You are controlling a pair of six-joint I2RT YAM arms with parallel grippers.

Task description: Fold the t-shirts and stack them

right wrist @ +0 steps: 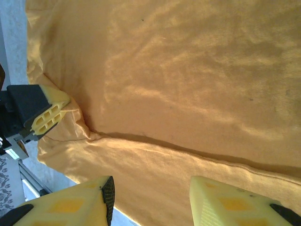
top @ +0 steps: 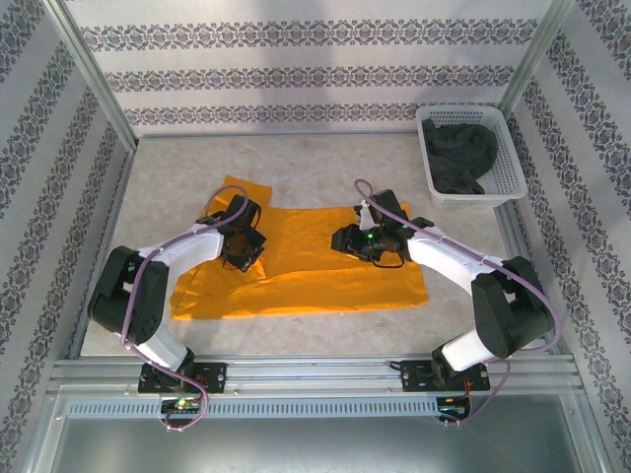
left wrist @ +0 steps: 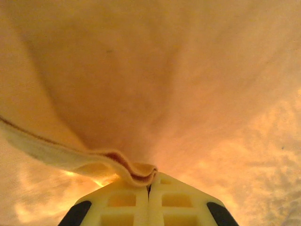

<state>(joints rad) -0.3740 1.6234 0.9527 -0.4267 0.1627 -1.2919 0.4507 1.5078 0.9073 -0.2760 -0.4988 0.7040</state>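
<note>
- The mustard-orange plain cloth t-shirt [top: 315, 271] lies spread across the middle of the pale speckled table [top: 325, 158]. It sits somewhat nearer the near edge, and one flap of cloth points toward the far left corner.
- The left gripper [top: 241, 251] sits at the left part of this shirt. In the left wrist view its pale yellow fingers [left wrist: 122, 202] are pressed together, and a folded hem of the orange cloth [left wrist: 136, 172] is pinched at their tips. The shirt rises from there like a tent.
- The right gripper [top: 351, 239] is low over the right half of the shirt. In the right wrist view its two yellow fingers [right wrist: 225, 205] stand apart over the orange cloth [right wrist: 188, 70] and clamp nothing.
- A ridge of cloth runs across the shirt in front of those tips.
- The right wrist view also shows the left gripper's black-and-yellow finger [right wrist: 47, 113] at the shirt's edge.
- The dark charcoal grey t-shirt [top: 458, 158] lies crumpled inside the white plastic lattice basket [top: 476, 198], which stands at the far right corner of the table, close to the orange shirt.
</note>
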